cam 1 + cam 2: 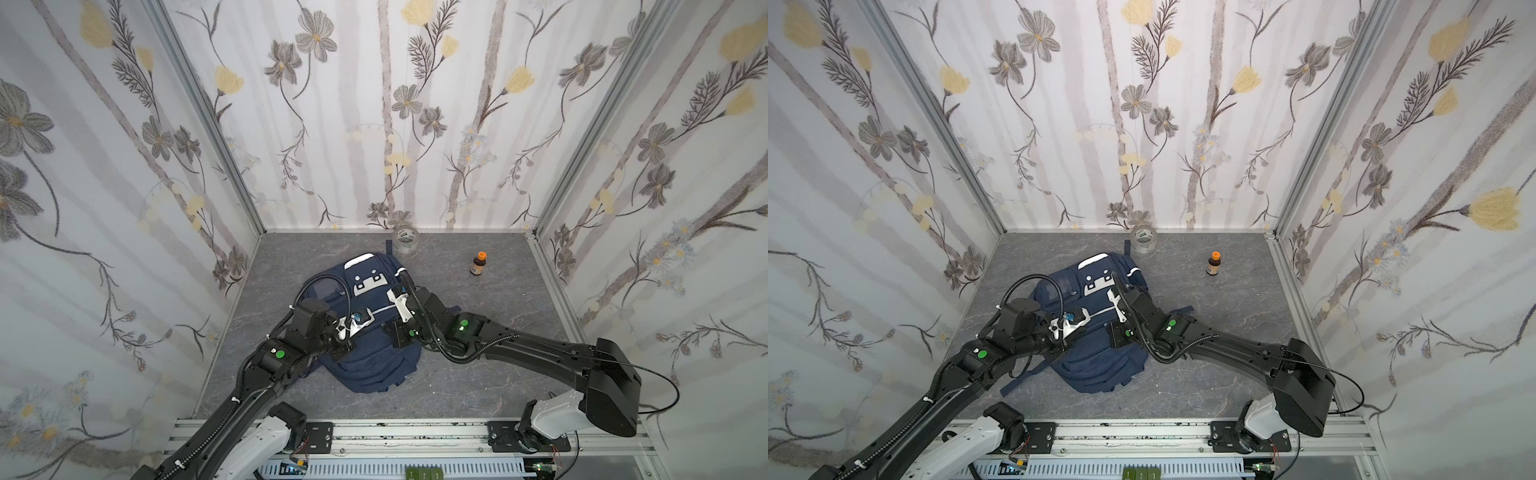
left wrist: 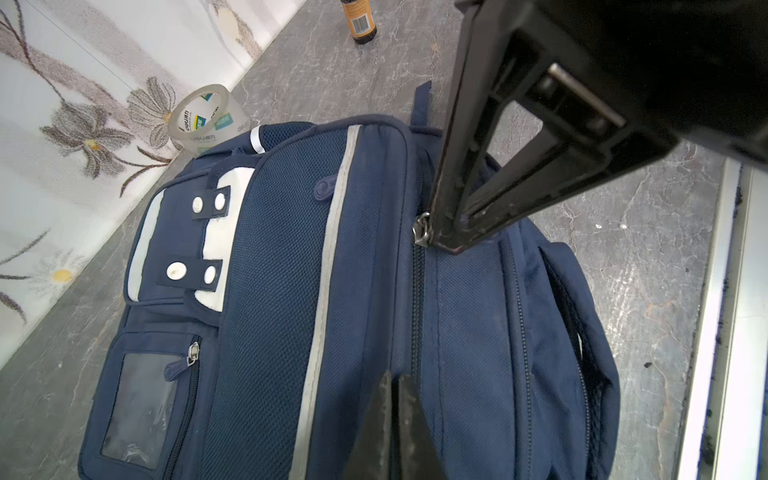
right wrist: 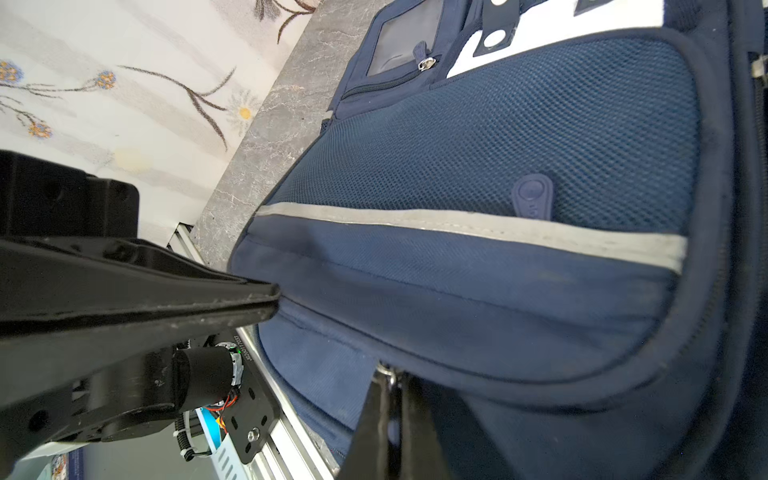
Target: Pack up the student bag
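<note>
Left claw [image 3: 274, 300]: pinched narrow on the bag's fabric edge, nearer the base.
Right claw [image 3: 390, 382]: closed on zip pull [image 2: 422, 230], just beyond.
Bag [image 1: 374, 365]: centre, lying flat, long axis near-to-far.
Zip track [image 2: 417, 311]: runs between the claws.
Beyond: tape roll [image 1: 405, 241], bottle [image 1: 478, 264].

Cannot read the bottle [image 1: 478, 266] label in both top views; cannot see inside the student bag [image 1: 376, 365] from any view.
</note>
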Robot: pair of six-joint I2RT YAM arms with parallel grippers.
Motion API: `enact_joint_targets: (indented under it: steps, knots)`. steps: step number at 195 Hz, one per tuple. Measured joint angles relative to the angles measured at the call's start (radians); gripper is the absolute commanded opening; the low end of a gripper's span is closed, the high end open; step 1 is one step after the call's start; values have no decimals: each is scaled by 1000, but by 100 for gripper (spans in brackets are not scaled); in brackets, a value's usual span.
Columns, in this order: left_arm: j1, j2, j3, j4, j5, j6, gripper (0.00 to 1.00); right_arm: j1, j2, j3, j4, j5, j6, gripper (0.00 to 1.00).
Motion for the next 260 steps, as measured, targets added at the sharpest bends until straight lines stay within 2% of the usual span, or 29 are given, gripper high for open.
enact_joint_targets:
  steps: [10, 26, 65, 104, 165, 172, 177, 185, 225, 260]
  knots:
    - [-6, 26, 16, -1, 15, -27, 37, 16, 8, 6, 0, 0, -5, 0]
    - [-18, 57, 37, 2, 38, -55, 29, 34, 16, 8, 10, -1, -8, 0]
    - [-29, 94, 40, 18, 45, -78, 0, 39, 20, 8, 33, -4, -6, 0]
    - [-34, 82, 34, 23, 24, -61, 0, 36, -1, -18, 43, -3, -7, 0]
    - [-31, -85, -76, 63, -73, -13, 0, -11, -35, -102, 101, -17, 6, 0]
    - [-31, -90, -79, 63, -74, -13, 16, -8, -35, -102, 105, -19, 12, 0]
    - [-30, -90, -78, 64, -72, -13, 33, -5, -35, -100, 106, -18, 16, 0]
    - [-30, -83, -72, 62, -70, -14, 42, 4, -31, -92, 106, -14, 17, 0]
    - [-28, -11, -11, 80, -7, -52, 42, 58, 8, -40, 118, -5, 27, 0]
    - [-31, 26, -4, 82, 9, -64, 36, 62, 26, -16, 114, -2, 27, 0]
